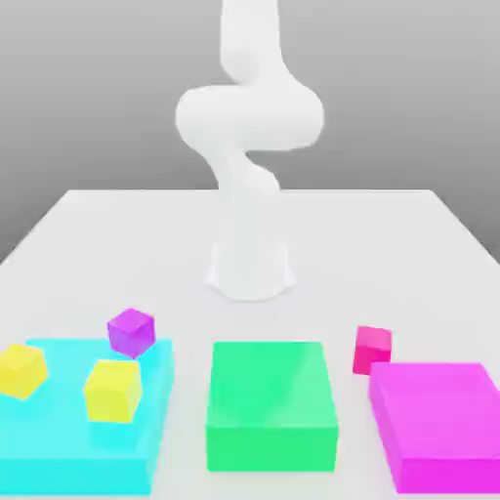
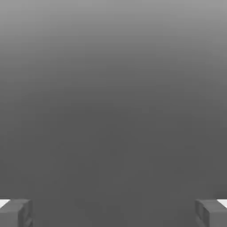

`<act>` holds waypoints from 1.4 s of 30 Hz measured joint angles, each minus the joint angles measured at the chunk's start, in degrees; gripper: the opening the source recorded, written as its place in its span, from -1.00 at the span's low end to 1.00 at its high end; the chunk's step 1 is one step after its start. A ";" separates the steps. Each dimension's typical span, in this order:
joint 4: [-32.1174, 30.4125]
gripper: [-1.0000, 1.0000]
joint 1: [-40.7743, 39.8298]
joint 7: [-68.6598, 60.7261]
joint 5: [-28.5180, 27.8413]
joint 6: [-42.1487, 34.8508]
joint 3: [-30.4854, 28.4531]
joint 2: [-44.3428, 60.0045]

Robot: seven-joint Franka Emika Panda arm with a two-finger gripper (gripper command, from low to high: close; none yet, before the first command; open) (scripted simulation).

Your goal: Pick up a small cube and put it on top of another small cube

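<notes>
Crimson cube [image 1: 372, 351]: small, solid hot-pink/crimson, plain faces, crisp straight edges. Its top is looking a touch brighter than the front, and one narrow side is showing darker. It's sitting toward the exterior view's right, near the back-left corner of the flat magenta block [image 1: 439, 410] as seen there; can't tell whether the two are touching. It's reading as roughly upright, turned slightly, and smaller than the block by a lot.

Gripper [image 2: 113, 213]: jaws standing wide apart, fingertips at opposite sides of the hand view, nothing between them. Arm [image 1: 250, 117] is rising from its base behind the blocks.

Other stuff: green block [image 1: 270, 386] is lying in the middle of the near table [image 1: 322, 259]. Cyan block [image 1: 73, 459] is lying toward the exterior view's left. Two yellow cubes, one nearer the edge [image 1: 21, 371] and one nearer the middle [image 1: 112, 392], are overlapping the cyan block in that view. Purple cube [image 1: 132, 333] is showing by its far edge, looking tilted, corner downward.
</notes>
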 joint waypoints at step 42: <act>-34.84 -1.00 31.31 -35.22 0.00 30.49 1.99 37.27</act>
